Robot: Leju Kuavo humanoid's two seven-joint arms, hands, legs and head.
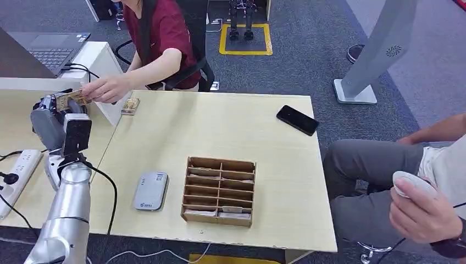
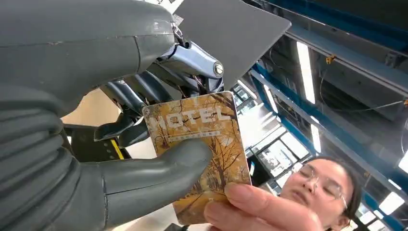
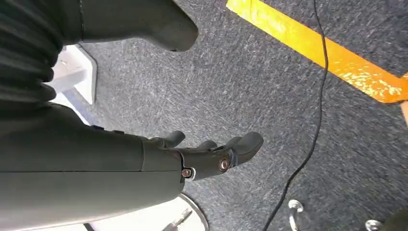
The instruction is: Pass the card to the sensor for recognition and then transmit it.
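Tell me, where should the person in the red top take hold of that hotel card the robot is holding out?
Best by the free short edge of the card, the end away from the robot. The left hand pinches the other end, thumb on the printed face and fingers behind. The person's hand is already on that free edge, which looks right.

A black phone [image 1: 297, 119] lies at the upper right of the pale wooden table [image 1: 220, 126], a cardboard divider box [image 1: 220, 191] sits lower centre, and a laptop [image 1: 52, 49] rests upper left.
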